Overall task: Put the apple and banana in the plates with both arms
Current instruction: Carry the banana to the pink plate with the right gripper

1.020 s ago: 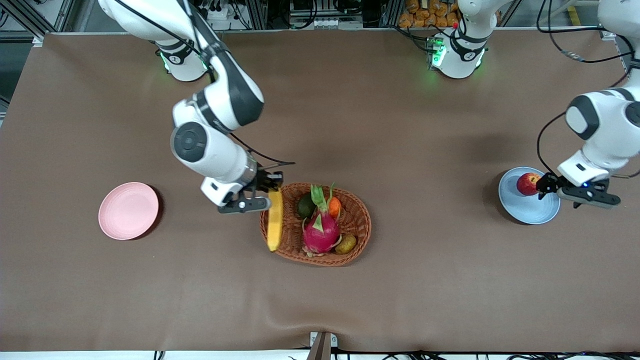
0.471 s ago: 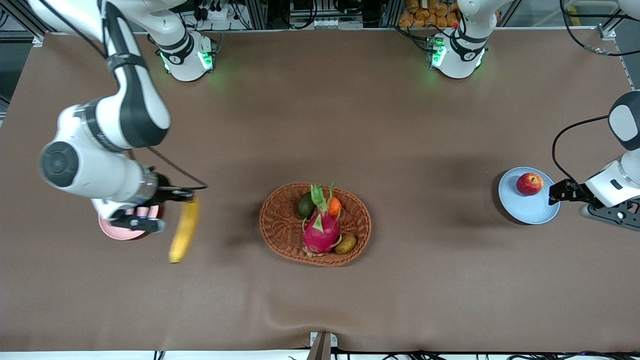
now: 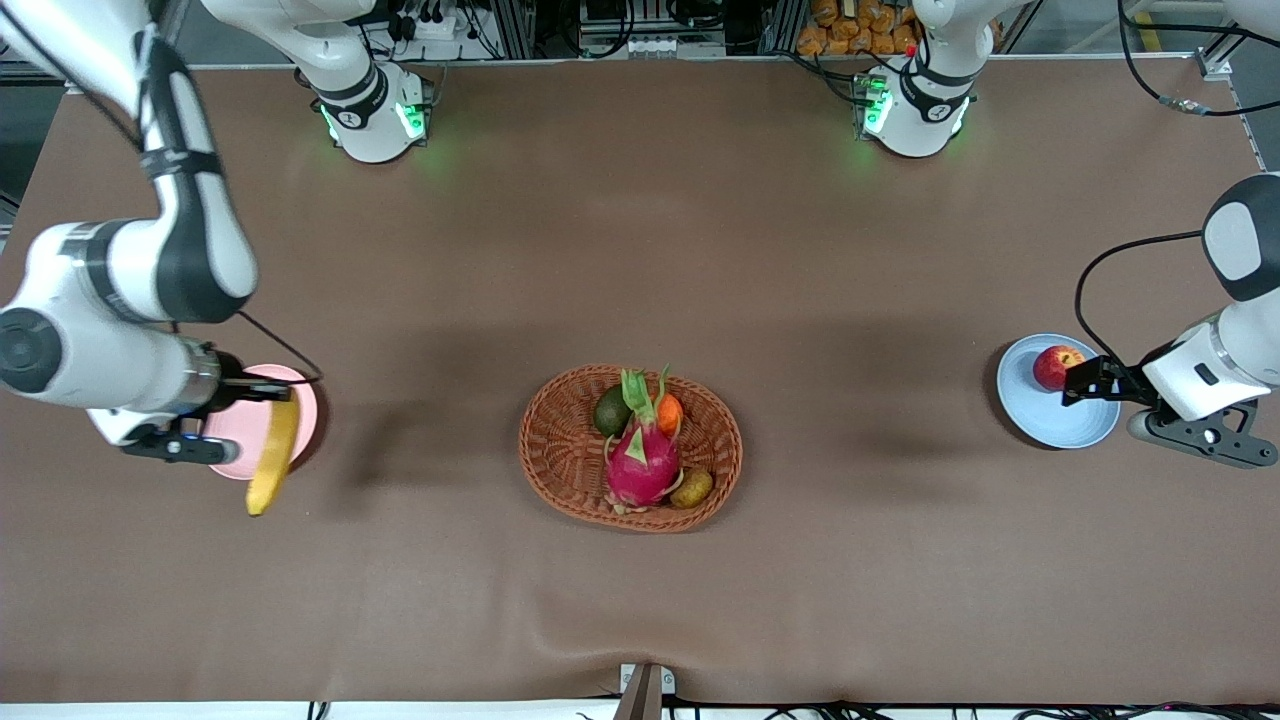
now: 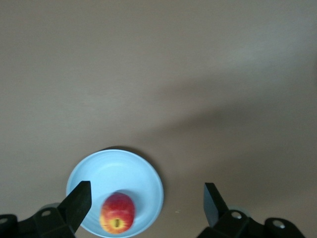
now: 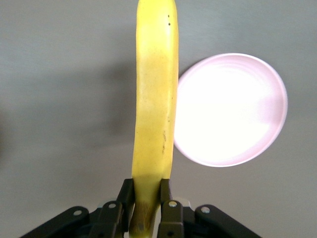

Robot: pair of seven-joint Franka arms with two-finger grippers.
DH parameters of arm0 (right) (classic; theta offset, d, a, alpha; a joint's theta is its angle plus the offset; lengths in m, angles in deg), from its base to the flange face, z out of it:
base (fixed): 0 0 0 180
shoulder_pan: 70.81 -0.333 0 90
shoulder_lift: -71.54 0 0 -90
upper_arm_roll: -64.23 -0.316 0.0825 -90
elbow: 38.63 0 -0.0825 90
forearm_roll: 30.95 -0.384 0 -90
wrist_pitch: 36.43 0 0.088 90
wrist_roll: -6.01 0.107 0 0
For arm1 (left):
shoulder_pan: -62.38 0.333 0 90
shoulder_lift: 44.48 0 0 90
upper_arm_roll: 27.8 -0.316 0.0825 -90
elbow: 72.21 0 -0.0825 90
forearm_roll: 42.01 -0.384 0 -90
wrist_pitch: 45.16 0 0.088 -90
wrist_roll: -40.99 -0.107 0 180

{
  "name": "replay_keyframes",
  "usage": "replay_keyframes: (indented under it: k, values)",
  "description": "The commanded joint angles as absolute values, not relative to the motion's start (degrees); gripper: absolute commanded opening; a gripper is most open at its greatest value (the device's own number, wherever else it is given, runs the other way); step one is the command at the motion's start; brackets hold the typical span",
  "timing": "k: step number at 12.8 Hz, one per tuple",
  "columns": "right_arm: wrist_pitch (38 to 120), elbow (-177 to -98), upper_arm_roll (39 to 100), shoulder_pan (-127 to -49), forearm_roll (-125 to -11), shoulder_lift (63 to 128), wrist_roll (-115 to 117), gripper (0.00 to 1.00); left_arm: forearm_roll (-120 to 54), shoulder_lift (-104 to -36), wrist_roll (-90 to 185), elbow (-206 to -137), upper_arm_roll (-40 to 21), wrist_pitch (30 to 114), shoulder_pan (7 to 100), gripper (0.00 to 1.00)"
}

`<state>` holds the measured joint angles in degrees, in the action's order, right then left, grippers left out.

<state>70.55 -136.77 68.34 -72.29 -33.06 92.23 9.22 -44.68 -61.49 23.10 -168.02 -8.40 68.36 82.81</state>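
- The apple point(image 3: 1056, 366) sits on the blue plate point(image 3: 1058, 428) at the left arm's end of the desk point(image 3: 640, 250). No fingers touch it. That half of the job looks done.
- The left gripper point(image 4: 146, 198) is up over the edge of the blue plate, and its fingers are spread wide with nothing between them. In the left wrist view the apple point(image 4: 117, 212) shows on the blue plate point(image 4: 143, 173) between the 2 fingertips, lower down.
- The banana point(image 3: 272, 455) is not put down yet. The right gripper point(image 3: 258, 392) holds it up in the air, with the fingers squeezed tight on its stem end.
- In the right wrist view the banana point(image 5: 153, 109) hangs beside the pink plate point(image 5: 237, 114), mostly over bare desk and not over the middle of the plate.
- The pink plate point(image 3: 300, 400) at the right arm's end of the desk has nothing on it.
- What is left, I think: move the banana over the pink plate, lower it and let go. It is long, so 1 end might stick out over the rim.
- The basket point(image 3: 725, 450) in the middle of the desk holds a dragon fruit point(image 3: 640, 462) and some small fruits. No gripper is near it.
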Motion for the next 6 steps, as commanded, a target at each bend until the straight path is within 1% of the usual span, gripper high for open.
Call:
replay_keyframes:
  k: [1, 2, 3, 6]
  values:
    - [73.7, -145.0, 67.0, -67.4, -32.1, 87.9, 4.8, 0.0, -40.6, -57.9, 23.6, -166.2, -23.4, 65.1, 69.4, 1.0]
    - [75.4, -147.4, 67.0, -66.8, -32.1, 87.4, 4.3, 0.0, -36.6, -57.9, 23.6, -164.7, -29.7, 65.0, 64.2, 1.0]
    - [77.5, -150.0, 67.0, -66.2, -32.1, 87.0, 3.3, 0.0, -34.6, -57.9, 23.7, -163.4, -31.6, 63.9, 62.5, 1.0]
    - [82.0, -153.6, 67.0, -65.0, -32.1, 87.2, -0.5, 0.0, -33.0, -55.4, 24.5, -161.4, -31.9, 59.8, 62.0, 1.0]
